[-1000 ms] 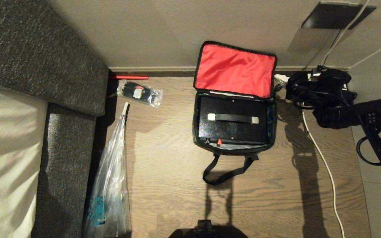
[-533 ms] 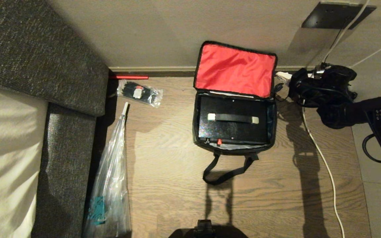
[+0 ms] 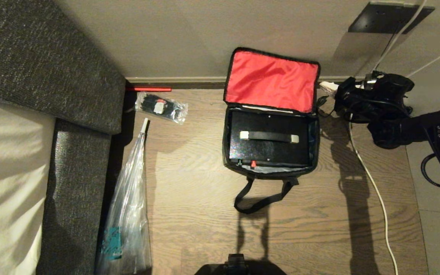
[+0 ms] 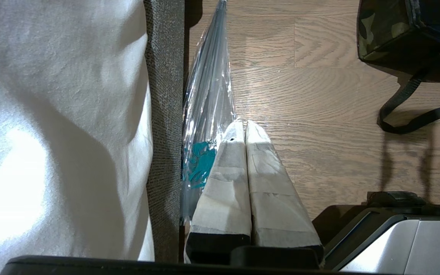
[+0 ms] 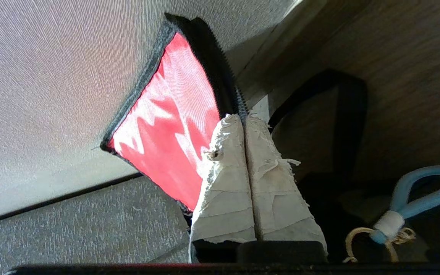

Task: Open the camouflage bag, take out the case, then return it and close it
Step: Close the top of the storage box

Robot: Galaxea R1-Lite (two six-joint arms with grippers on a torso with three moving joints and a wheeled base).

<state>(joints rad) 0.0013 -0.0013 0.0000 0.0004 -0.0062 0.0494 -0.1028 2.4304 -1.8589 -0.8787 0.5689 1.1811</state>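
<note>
Head view: camouflage bag [image 3: 271, 137] open on the floor, case [image 3: 269, 142] lying inside.
Right end effector [image 5: 244, 118], fingers pressed together and empty, hangs beside the bag's right rear corner by the red lid [image 3: 271, 81]; the case's long axis runs left-right. Left end effector [image 4: 244, 124], also pressed together, is parked near the plastic bag [image 3: 128, 214]; a white cable [image 3: 372, 187] trails by the right arm.

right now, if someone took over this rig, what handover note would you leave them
Right gripper: shut, holding nothing, at the right edge of the raised red lid.
Left gripper: shut, parked high by the sofa.
Camouflage bag: on the floor by the wall, lid open.
Case: lying flat inside the bag.
Done: bag unzipped. Whether the case has already been out and back I cannot tell.
Left: at least closing the lid and zipping up.
</note>
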